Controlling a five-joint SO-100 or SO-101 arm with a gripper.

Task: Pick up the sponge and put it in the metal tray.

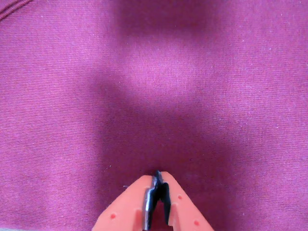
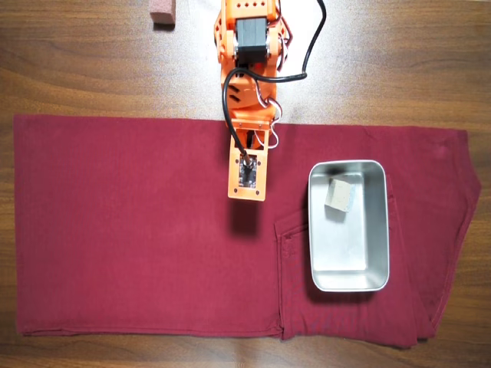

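Overhead view hides the gripper under the arm; wrist view shows it clenched, empty, base cropped.

Overhead view: bright, even light, sharp focus; soft shadow on red cloth just below arm, lower centre; mild glare on metal tray bottom; sheen on tabletop wood. Wrist view: dimmer, soft focus; broad dark shadow across centre and top, paler patch between; hand blurred at bottom edge.
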